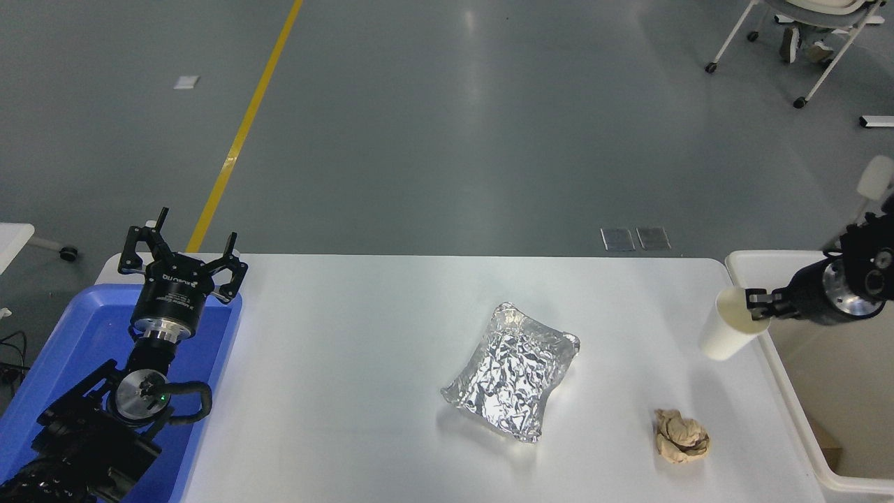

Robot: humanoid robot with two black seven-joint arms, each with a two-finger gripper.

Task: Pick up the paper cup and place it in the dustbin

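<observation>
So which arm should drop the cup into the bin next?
The right. Its gripper already pinches the cup at the rim, tilted, right beside the bin. The left gripper is parked open over the blue tray, across the table.

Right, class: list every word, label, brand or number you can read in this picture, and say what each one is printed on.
White print, upside down to the camera, on the body of the parked left claw, lower left: a brand-like word, too small and blurred to read reliably.
Smaller lines under it: unreadable.
Paper cup, bin, foil tray, paper ball, blue tray: no print visible.
</observation>
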